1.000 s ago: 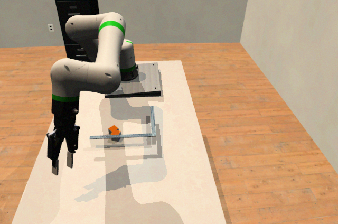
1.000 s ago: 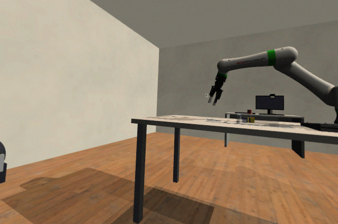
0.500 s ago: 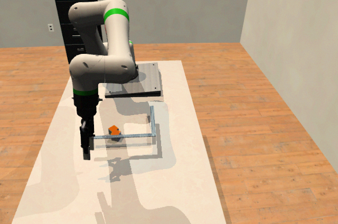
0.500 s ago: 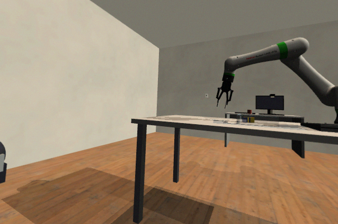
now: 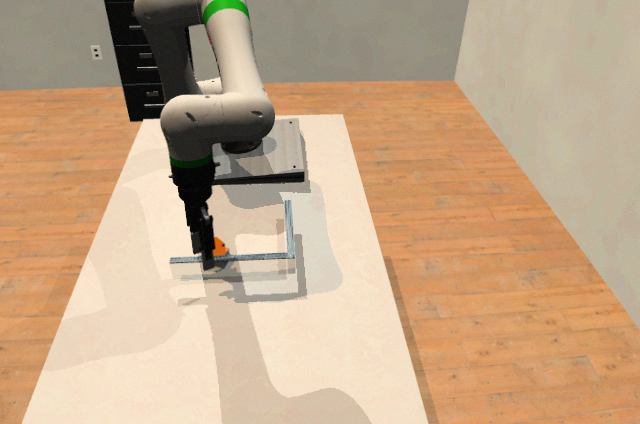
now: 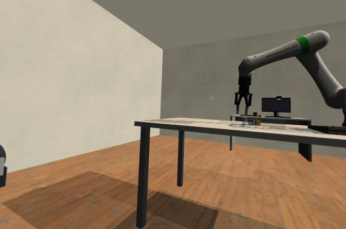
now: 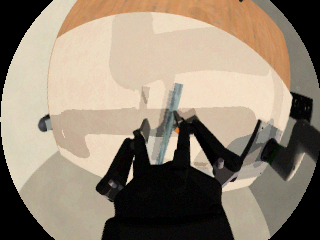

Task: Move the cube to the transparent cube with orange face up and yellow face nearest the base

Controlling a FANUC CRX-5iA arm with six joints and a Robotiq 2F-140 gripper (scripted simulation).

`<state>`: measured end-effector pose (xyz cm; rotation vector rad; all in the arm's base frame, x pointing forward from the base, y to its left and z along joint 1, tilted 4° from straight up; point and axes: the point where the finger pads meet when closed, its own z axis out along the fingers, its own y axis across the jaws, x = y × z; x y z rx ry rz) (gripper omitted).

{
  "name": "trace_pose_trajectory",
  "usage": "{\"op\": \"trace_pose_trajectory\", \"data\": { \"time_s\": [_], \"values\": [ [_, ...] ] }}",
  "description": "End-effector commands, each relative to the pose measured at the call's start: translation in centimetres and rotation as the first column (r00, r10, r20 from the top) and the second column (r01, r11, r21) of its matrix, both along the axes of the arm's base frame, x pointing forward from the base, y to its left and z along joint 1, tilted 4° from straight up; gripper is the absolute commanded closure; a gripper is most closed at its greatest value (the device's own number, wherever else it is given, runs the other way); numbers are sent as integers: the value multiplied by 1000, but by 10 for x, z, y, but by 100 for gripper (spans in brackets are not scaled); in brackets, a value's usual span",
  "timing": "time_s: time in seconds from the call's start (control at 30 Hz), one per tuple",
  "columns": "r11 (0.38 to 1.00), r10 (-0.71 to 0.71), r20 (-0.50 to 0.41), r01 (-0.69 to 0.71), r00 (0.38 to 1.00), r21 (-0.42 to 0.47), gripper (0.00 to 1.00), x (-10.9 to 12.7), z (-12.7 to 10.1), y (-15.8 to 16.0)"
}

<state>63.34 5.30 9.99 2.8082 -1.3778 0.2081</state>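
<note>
Standing by the table (image 5: 310,357) watching this. The gripper (image 5: 203,256) hangs straight down from the wrist with its fingers about half spread. There's nothing between the jaws, just air. From the side view the gripper (image 6: 242,109) is clearly up off the table top and not touching anything.

The cube (image 5: 220,247) is sitting on the table below the jaws, a bit off to one side of them, on the side where the arm's base is. From above I only see a bit of its orange top poking out next to the fingers. From the side the cube (image 6: 255,122) shows a yellow face and a blue one, lower than the fingertips and apart from them.

Through the wrist camera the gripper (image 7: 163,123) has the metal angle rail (image 7: 170,116) running through the gap between its fingertips, with a tiny orange speck of the cube (image 7: 178,131) right beside one tip.

The rail (image 5: 258,255) is an L shape lying flat, and the cube sits just against its long leg on the base plate (image 5: 289,150) side. There's a black filing cabinet (image 5: 118,21) behind the arm and a monitor (image 6: 275,105) on a desk past the jaws.
</note>
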Motion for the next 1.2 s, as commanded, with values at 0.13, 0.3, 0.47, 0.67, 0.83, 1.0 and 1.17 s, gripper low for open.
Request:
{"op": "trace_pose_trajectory", "data": {
  "time_s": [0.13,0.3,0.47,0.67,0.83,1.0,1.17],
  "values": [
    [994,107,-39,-108,993,-5,59,-29,-8,4],
    [981,192,-70,-193,979,-4,59,-52,-14,7],
    [974,226,-83,-227,971,-2,59,-61,-16,8],
    [973,229,-84,-230,970,-2,59,-62,-17,8],
    [973,229,-84,-230,970,-2,59,-62,-17,8],
    [973,229,-84,-230,970,-2,59,-62,-17,8],
    [973,229,-84,-230,970,-2,59,-62,-17,8]
  ]
}}
